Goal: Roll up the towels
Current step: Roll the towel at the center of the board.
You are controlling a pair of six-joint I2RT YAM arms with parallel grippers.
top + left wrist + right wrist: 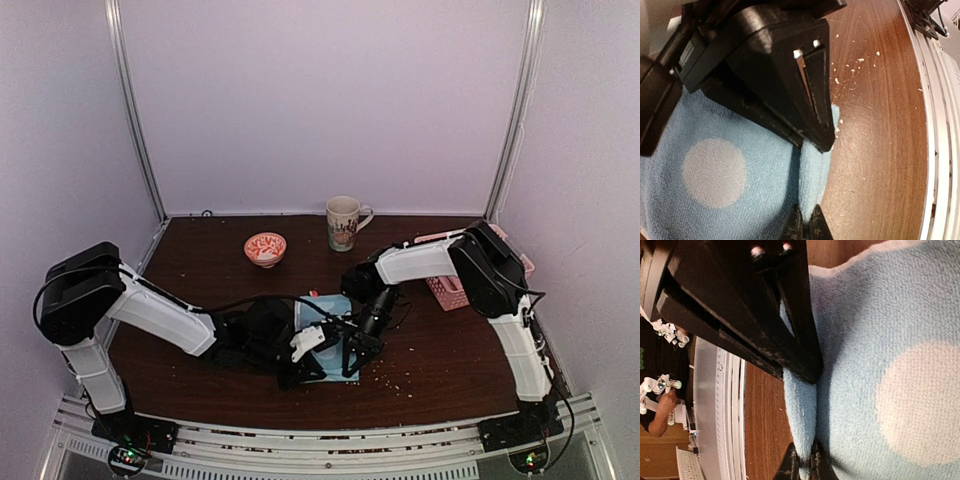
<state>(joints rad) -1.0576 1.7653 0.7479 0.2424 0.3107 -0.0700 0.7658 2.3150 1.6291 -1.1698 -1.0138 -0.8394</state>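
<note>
**At the table's near middle, both grippers pinch the blue towel's edge**

Between the two arms, a little toward the near side of the table [875,125], lies the light blue towel [330,305]. The left gripper [812,185] is closed on a raised fold of its near-left hem. The right gripper [807,420] pinches a similar ridge of cloth at the near-right hem. Both wrist views show terry bunched between the fingers.

The step in hand looks like starting the roll from this near edge. To do it well, the two grips should probably lift only slightly and travel away together, level and at the same pace, so the hem turns over straight rather than skewing into a cone. Pulling the hands apart a touch would take up slack, while too much could drag the whole towel across the wood.

The cloth is soft, looped terry, pale blue with a large round patch [715,172] of whitish pink and a light trim along one edge. It lies mostly flat, rumpled only at the pinches. Small crumbs [850,67] dot the wood beside it.
</note>
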